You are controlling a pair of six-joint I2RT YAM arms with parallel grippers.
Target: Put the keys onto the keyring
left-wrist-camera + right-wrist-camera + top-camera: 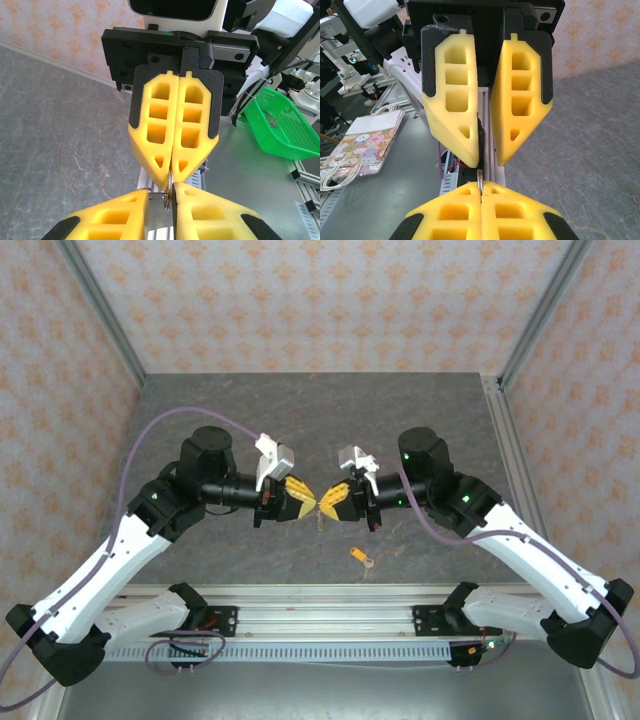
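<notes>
Above the middle of the dark table (300, 410), my two grippers meet tip to tip. My right gripper (332, 502) (481, 185) is shut on the keyring (480, 175), a thin metal ring seen edge-on that sticks out a little past its yellow fingertips. Facing it, my left gripper (305, 502) (161, 192) stands narrowly open. The keyring (171, 181) reaches into that gap, close to the inner face of one left finger (215, 210). A tiny key (361, 556) with a yellow-orange head lies on the table in front of the right gripper, apart from both.
An aluminium rail (330, 625) runs along the table's near edge, between the arm bases. Patterned walls close the back and sides. Off the table are a green basket (280, 125) and a patterned paper bag (365, 145).
</notes>
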